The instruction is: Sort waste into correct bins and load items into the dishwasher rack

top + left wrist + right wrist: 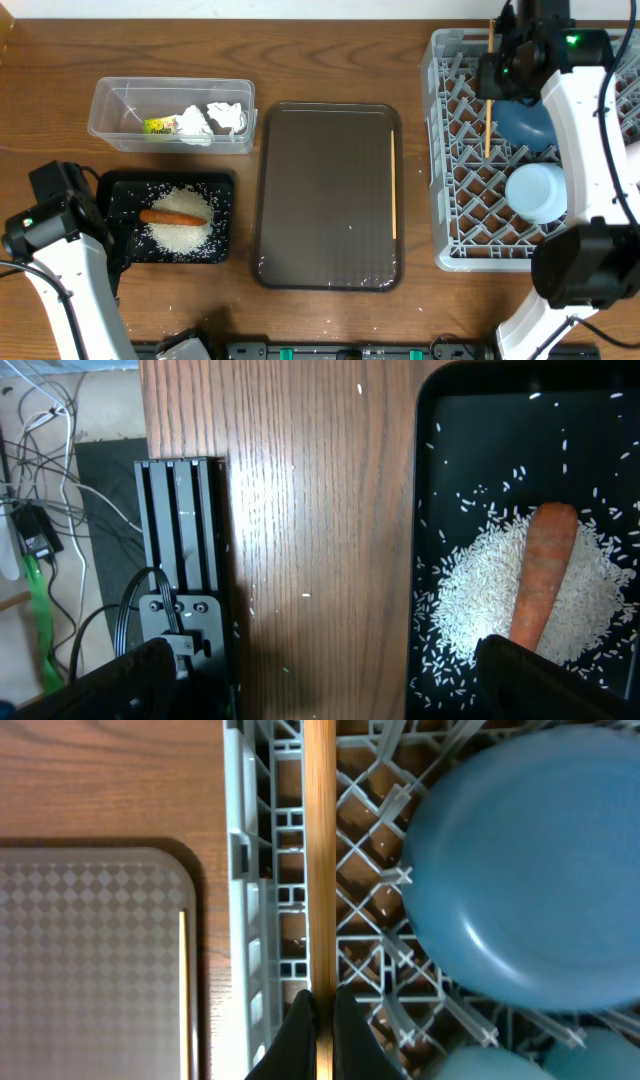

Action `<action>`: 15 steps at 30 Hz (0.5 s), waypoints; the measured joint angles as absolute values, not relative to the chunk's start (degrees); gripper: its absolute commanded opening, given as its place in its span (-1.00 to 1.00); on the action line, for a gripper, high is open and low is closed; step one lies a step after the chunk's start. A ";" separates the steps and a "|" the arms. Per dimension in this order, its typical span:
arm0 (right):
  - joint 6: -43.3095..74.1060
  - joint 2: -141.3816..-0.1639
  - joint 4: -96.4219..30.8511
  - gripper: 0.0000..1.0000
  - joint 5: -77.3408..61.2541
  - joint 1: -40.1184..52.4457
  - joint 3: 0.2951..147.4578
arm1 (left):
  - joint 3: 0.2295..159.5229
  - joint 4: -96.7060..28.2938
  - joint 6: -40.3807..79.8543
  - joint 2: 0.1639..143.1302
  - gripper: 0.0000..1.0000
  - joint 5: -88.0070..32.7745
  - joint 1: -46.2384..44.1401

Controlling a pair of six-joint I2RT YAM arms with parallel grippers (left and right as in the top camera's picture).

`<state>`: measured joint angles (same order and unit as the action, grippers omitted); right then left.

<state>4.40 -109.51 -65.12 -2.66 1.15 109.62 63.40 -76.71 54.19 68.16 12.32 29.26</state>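
Across the wood-grain table [330, 60] we log the grey rack [455, 215], brown tray [330, 200] bearing a loose chopstick [393, 185], clear tub [110, 115], and black tray [225, 195] with rice [180, 236] and carrot [172, 216]. Right gripper [322, 1005] pinches the held chopstick [489, 120] over the rack. Left gripper [330, 672] is spread wide and empty, straddling the table and the black tray's edge. Wrapper [158, 126] lies in the tub, its print unreadable.

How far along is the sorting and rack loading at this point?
Done: crumpled white tissues and yellow-green wrapper sit in the clear plastic tub; white rice and orange carrot in the black tray; dark-blue round dish and white cup in the grey lattice rack. In hand: right tool grips one thin wooden chopstick over the rack. Remaining: the second chopstick on the brown serving tray.
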 measured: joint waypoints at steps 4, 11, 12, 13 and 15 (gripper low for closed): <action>2.24 -112.51 -64.05 -0.98 -6.24 0.45 108.95 | 63.40 -76.71 54.17 68.16 0.96 12.32 29.26; 1.52 -116.86 -63.57 -0.78 -9.13 1.63 108.44 | 63.40 -76.71 54.17 68.16 0.96 12.32 29.26; 1.41 -117.10 -63.51 -0.66 -9.28 2.02 108.33 | 63.40 -76.71 54.19 68.16 0.97 12.32 29.26; 1.48 -117.23 -63.48 -0.42 -9.45 2.31 108.27 | 63.40 -76.71 54.17 68.16 0.96 12.32 29.26; 1.41 -117.30 -63.20 0.19 -9.58 2.94 108.25 | 63.40 -76.71 54.17 68.16 0.96 12.32 29.26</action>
